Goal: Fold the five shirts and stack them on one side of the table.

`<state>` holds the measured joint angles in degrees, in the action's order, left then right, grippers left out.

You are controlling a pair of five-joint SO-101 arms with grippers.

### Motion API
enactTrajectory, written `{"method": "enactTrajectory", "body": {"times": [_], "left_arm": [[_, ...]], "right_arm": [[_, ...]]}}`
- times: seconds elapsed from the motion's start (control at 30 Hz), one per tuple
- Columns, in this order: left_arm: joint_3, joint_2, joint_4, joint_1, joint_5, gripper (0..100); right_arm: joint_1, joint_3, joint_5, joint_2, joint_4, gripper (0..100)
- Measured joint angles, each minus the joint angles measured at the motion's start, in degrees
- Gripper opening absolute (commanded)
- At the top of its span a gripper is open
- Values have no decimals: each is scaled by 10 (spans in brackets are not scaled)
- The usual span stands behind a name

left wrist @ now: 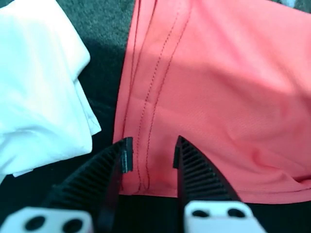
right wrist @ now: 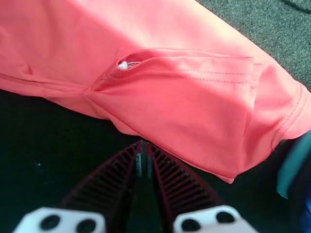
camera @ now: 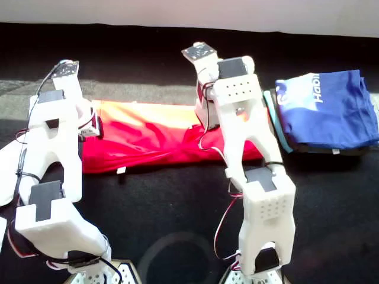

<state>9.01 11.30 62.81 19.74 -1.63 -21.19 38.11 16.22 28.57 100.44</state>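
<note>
The dark table (camera: 177, 201) holds a long red shirt (camera: 148, 139) across the middle of the high view. A folded blue shirt (camera: 331, 106) sits at the upper right, maybe on top of others. A white shirt (left wrist: 34, 87) lies just beside the red one. The left gripper (left wrist: 151, 155) is partly open over the red shirt's edge. The right gripper (right wrist: 144, 156) is pinched together, empty.

A dark table (camera: 172, 207) runs back to a pale strip (camera: 118, 9), with a sunlit band (camera: 142, 89) crossing its far side
</note>
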Motion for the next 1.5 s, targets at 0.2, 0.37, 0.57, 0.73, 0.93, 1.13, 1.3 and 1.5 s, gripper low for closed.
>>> {"method": "enactTrajectory", "body": {"times": [0.2, 0.37, 0.57, 0.73, 0.93, 1.13, 1.3, 1.5], "left_arm": [[-70, 85, -8, 26, 0, 200], [-117, 156, -9, 33, 0, 200], [-138, 200, -6, 21, 0, 200], [-154, 205, 20, -4, 0, 143], [-164, 209, 44, -35, 0, 5], [-164, 209, 46, -41, 0, 9], [-200, 212, 98, -24, -1, 9], [-295, 213, 193, 37, -6, 9]], "right_arm": [[0, -59, 0, -62, 0, 5], [0, -110, 0, -123, 0, 5], [1, -180, 0, -220, 0, 5], [13, -263, 18, -315, 0, 5], [111, -382, 23, -455, -13, 5], [227, -598, 69, -607, -100, 5], [287, -825, 91, -710, -223, 5], [344, -1068, 93, -796, -383, 5]]}}
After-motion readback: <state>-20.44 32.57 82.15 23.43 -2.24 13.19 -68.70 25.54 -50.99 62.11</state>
